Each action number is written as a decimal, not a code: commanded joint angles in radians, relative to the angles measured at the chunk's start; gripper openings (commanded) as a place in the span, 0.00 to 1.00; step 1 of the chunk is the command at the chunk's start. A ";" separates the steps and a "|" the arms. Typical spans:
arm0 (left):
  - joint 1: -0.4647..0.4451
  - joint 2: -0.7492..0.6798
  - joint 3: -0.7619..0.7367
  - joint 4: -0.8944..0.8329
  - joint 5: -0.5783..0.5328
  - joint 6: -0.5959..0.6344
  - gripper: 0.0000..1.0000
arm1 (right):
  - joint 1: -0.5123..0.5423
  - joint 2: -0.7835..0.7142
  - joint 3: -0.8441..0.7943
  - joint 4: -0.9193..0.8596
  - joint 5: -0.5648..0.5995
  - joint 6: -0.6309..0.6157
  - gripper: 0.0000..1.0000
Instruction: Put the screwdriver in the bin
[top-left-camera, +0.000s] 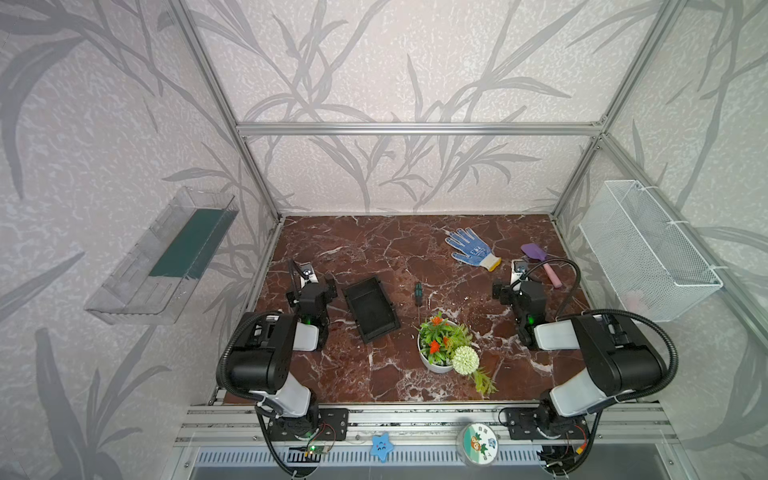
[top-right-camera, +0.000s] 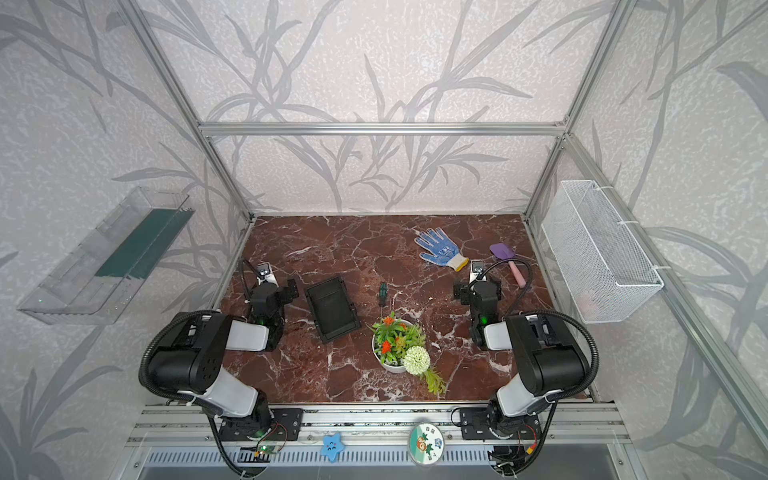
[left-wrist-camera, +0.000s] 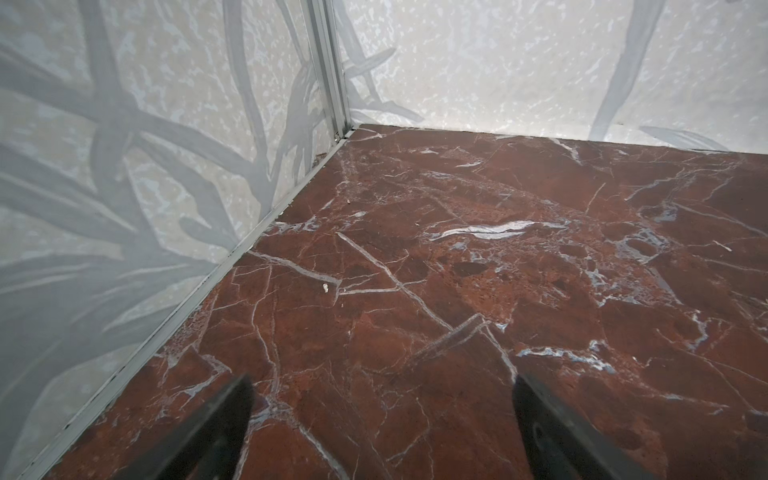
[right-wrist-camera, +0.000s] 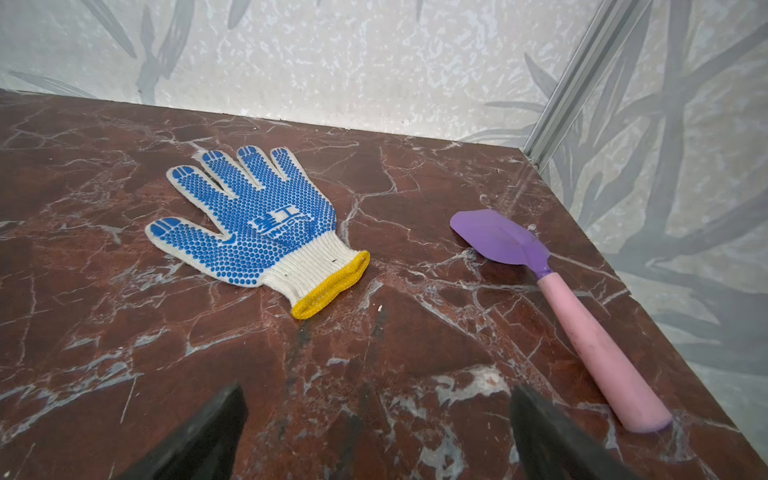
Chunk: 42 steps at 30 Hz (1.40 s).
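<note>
Right tool (right-wrist-camera: 378, 392) and left tool (left-wrist-camera: 382, 380) gape wide and empty, poised low over the table (left-wrist-camera: 457, 249), tilted forward.

We see a red-brown marble-look tabletop (top-left-camera: 374, 249) veined in white. At upper right in both top views, a white knit glove (top-left-camera: 471, 247) carries blue dots and a yellow cuff, and the purple-bladed plastic spatula (top-left-camera: 533, 251) has a pink handle. The slim screwdriver (top-left-camera: 417, 291) at centre looks dark green, we think.

I worked in a lab robot cell, aluminium frame (top-left-camera: 415, 129), leaf-patterned wall panels (top-left-camera: 415, 62), marble-print tabletop (top-left-camera: 374, 249), my bases bolted to a slotted rail (top-left-camera: 415, 417)
</note>
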 joint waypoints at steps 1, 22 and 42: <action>0.003 -0.011 0.017 -0.006 -0.012 -0.007 0.99 | 0.000 0.008 -0.004 0.032 -0.011 -0.007 0.99; 0.002 -0.011 0.017 -0.005 -0.013 -0.007 0.99 | 0.000 0.007 -0.003 0.028 -0.014 -0.008 0.99; -0.016 -0.033 -0.052 0.124 0.001 0.048 0.99 | 0.054 -0.458 0.264 -0.792 0.053 0.079 0.99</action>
